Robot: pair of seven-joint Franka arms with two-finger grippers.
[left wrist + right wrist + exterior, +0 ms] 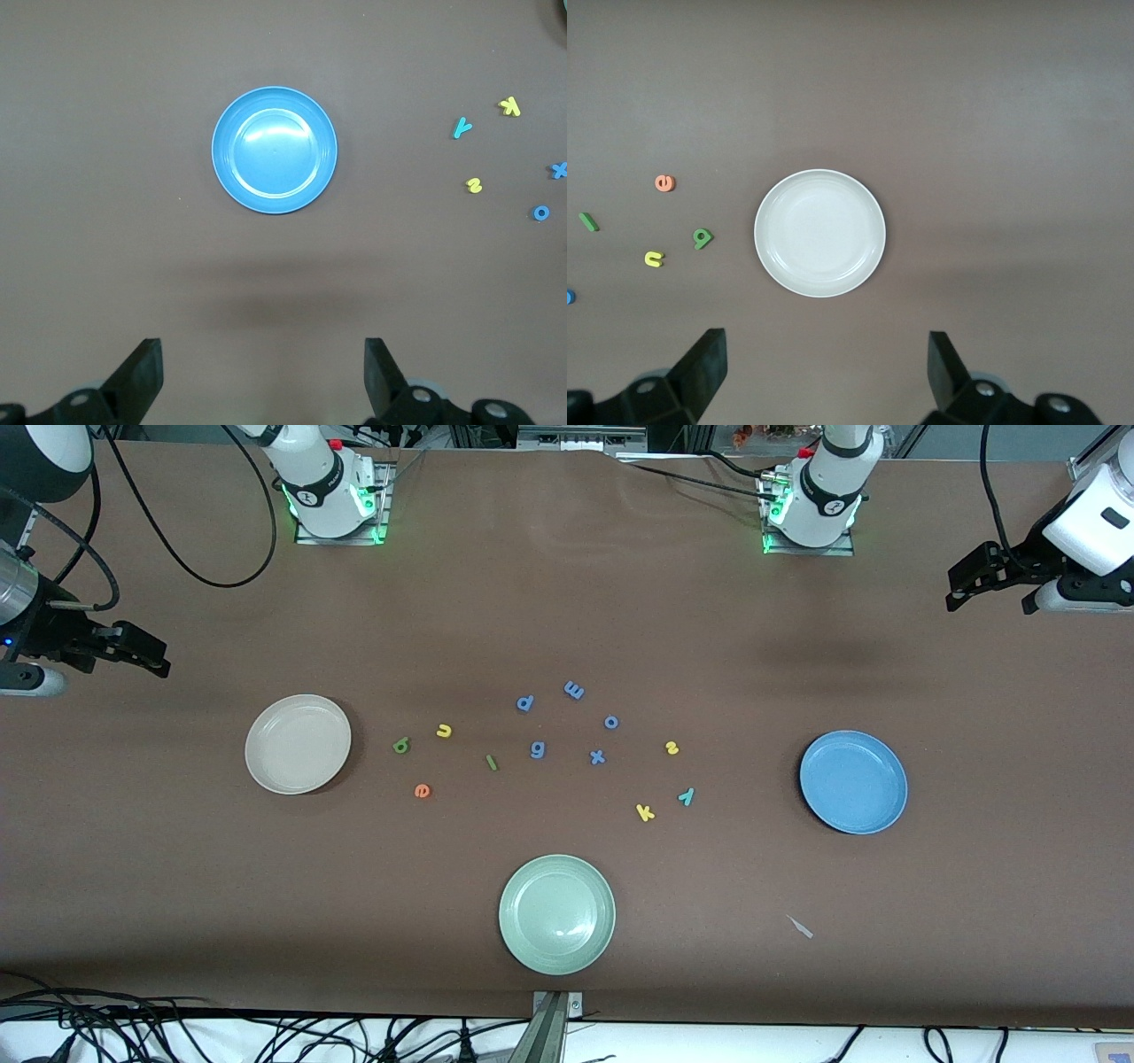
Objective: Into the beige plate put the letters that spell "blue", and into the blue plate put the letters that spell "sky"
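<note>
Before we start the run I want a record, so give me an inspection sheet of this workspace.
Surface: brown table, flat.
Job's things: cream-beige round plate and mid-blue round plate hold nothing; foam letters dark green b, yellow u, thin green l, orange e, yellow s, yellow k, teal y lie on the table between them.
Clutter: pale green plate; periwinkle letters; pale scrap.
Grippers: left gripper open above the table by the blue plate; right gripper open by the beige plate.
Cables: black cables by the bases.
Surroundings: equipment beyond the far table edge, cables and a metal post at the near edge.
</note>
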